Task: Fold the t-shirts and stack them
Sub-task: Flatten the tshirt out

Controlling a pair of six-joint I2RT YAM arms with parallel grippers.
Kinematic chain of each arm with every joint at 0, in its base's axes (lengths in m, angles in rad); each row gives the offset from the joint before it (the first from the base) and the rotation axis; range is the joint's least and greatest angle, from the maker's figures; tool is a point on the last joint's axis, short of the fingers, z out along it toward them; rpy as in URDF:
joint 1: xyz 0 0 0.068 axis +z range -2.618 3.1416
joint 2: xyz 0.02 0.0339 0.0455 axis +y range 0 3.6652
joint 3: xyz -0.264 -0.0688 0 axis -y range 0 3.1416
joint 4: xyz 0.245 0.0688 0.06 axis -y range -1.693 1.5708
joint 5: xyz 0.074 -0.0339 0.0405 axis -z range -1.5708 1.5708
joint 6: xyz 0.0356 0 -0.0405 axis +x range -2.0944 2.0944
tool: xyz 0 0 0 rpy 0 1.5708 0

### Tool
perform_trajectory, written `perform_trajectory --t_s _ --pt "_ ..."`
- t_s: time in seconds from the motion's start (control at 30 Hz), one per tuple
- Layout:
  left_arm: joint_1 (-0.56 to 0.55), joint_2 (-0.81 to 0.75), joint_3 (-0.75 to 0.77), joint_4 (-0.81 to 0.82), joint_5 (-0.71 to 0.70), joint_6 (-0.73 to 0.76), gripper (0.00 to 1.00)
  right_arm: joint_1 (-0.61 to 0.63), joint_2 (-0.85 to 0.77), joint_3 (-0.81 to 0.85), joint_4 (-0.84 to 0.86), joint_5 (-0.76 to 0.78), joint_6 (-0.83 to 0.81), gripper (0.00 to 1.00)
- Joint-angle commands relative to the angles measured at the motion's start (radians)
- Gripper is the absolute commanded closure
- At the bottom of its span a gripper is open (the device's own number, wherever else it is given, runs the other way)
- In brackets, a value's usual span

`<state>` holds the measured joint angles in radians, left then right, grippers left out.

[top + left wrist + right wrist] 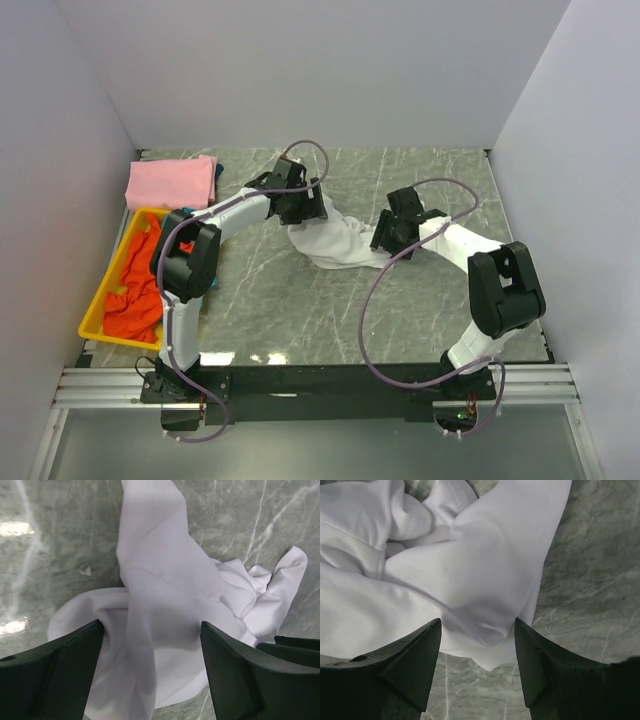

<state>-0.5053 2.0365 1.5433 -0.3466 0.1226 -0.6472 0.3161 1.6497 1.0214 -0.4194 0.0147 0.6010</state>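
Observation:
A white t-shirt (335, 243) lies crumpled on the marble table between my two grippers. My left gripper (305, 213) is over its left end, jaws open, with white cloth (160, 605) between and under the fingers (65, 665). My right gripper (383, 240) is over its right end, jaws open, straddling a corner of the cloth (480, 615). A folded pink t-shirt (172, 182) lies at the back left, on a teal one (218, 176) that shows at its right edge. Orange-red t-shirts (138, 285) lie heaped in the yellow tray (92, 322).
The yellow tray stands at the left edge of the table. White walls close the left, back and right sides. Purple cables loop over both arms. The marble table (300, 320) shows bare in front of the white shirt.

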Motion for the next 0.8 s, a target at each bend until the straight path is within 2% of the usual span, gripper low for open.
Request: perform_trajectory --t_s 0.0,0.1,0.13,0.2,0.23,0.3,0.43,0.6,0.67,0.77 --pt "-0.018 0.002 0.023 0.031 0.051 0.008 0.19 -0.006 0.021 0.037 -0.028 0.028 -0.003 0.34" --pt "-0.018 0.014 0.031 0.032 0.08 0.011 0.31 -0.008 0.041 0.051 -0.027 0.015 -0.007 0.43" --pt "-0.018 0.017 0.029 0.046 0.095 0.012 0.42 -0.008 0.053 0.057 -0.032 0.01 -0.013 0.55" --pt "-0.018 0.011 0.014 0.066 0.121 0.014 0.63 -0.009 0.064 0.078 -0.036 0.001 -0.02 0.72" --pt "-0.018 0.005 0.011 0.072 0.124 0.012 0.85 -0.011 0.067 0.086 -0.044 -0.01 -0.027 0.88" --pt "-0.016 -0.008 0.024 0.074 0.12 0.015 0.97 -0.018 0.058 0.118 -0.067 0.002 -0.029 0.99" --pt "-0.009 -0.054 0.15 0.021 0.083 0.064 1.0 -0.06 -0.025 0.228 -0.18 0.039 -0.056 1.0" --pt "0.034 -0.178 0.359 -0.009 -0.02 0.126 1.0 -0.103 -0.148 0.503 -0.317 0.12 -0.108 1.0" --pt "0.053 -0.235 0.362 0.026 -0.02 0.141 0.99 -0.101 -0.183 0.599 -0.335 0.151 -0.125 1.0" --pt "0.056 -0.378 0.26 0.132 -0.014 0.162 0.92 -0.103 -0.273 0.608 -0.318 0.149 -0.147 0.99"
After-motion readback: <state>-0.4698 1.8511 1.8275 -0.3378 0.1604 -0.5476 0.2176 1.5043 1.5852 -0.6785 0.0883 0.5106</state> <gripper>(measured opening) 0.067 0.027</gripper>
